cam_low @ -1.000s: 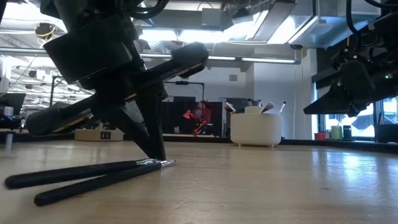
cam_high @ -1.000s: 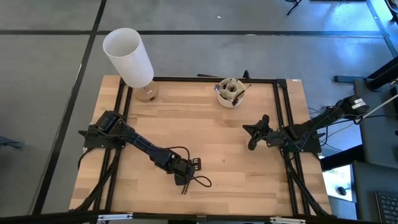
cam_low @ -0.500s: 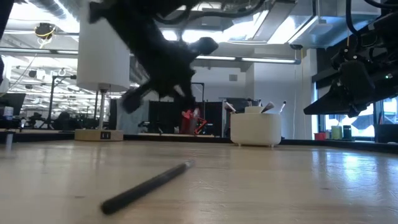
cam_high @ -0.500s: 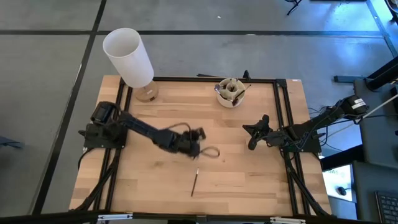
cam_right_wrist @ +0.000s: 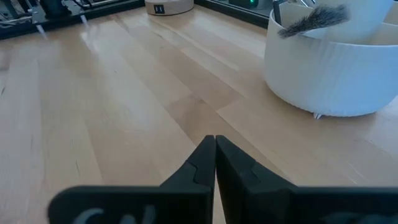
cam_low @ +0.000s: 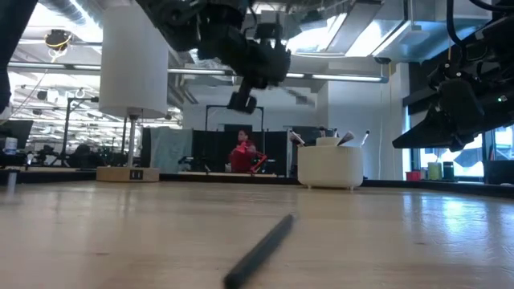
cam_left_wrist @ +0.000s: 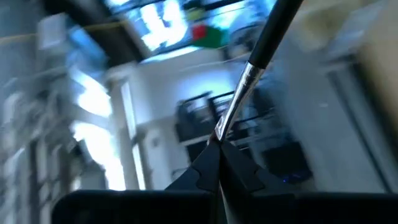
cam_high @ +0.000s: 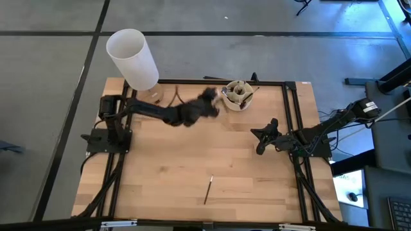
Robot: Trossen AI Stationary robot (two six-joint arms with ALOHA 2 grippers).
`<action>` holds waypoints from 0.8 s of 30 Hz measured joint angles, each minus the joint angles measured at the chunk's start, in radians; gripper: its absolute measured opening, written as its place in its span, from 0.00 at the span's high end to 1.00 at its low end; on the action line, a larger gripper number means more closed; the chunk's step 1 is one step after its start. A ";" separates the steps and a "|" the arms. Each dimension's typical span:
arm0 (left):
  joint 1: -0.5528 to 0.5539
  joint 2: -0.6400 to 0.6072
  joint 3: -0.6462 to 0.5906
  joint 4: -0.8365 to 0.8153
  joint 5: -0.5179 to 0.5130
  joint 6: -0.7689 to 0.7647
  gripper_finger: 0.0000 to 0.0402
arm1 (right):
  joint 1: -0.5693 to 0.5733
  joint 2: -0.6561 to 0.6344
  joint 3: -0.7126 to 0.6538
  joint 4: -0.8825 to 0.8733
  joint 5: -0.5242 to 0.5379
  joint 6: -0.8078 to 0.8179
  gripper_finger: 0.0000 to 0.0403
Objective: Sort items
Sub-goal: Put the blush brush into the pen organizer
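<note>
My left gripper (cam_high: 207, 108) is up in the air over the table's far side, just left of the round beige cup (cam_high: 237, 95), and is shut on a thin brush (cam_left_wrist: 249, 68) with a silver section and a black handle. In the low view, the left gripper (cam_low: 245, 80) hangs well above the wood. A second dark stick (cam_high: 208, 190) lies flat on the table near the near edge; it also shows in the low view (cam_low: 261, 253). Several brushes stand in the cup (cam_right_wrist: 323, 56). My right gripper (cam_high: 262, 142) is shut and empty at the right. My left gripper pinches the brush between its two fingers at the thin silver section (cam_left_wrist: 225, 127). The rest of the brush runs on past the fingertips to the black handle (cam_left_wrist: 273, 31). The brush is lifted clear of the table. What lies back between the fingers is hidden.
A tall white cylinder (cam_high: 132, 58) stands on a round base at the far left corner. A black frame (cam_high: 282, 82) borders the wooden table. The middle of the table between the arms is bare wood (cam_high: 212, 147).
My left gripper has risen from the near edge with one stick held shut and swung fast toward the far edge, up to the beige cup. The second stick has stayed on the table and shifted a little toward the right.
</note>
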 joint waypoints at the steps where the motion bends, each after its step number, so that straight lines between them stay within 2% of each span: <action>1: 0.023 0.000 0.000 0.062 0.017 0.027 0.99 | 0.000 0.000 0.000 -0.001 0.000 0.000 0.97; 5: 0.098 0.000 0.001 0.194 0.113 0.123 0.99 | 0.000 0.000 0.000 -0.007 0.001 0.000 0.97; 11: 0.166 0.040 0.001 0.198 0.199 0.238 0.99 | 0.000 0.000 0.000 -0.008 0.018 -0.006 0.97; 15: 0.173 0.112 0.001 0.250 0.207 0.365 0.99 | 0.000 0.000 0.000 -0.008 0.027 -0.014 0.97; 24: 0.172 0.250 0.147 0.315 0.173 0.364 0.99 | 0.000 0.000 0.000 -0.008 0.028 -0.023 0.97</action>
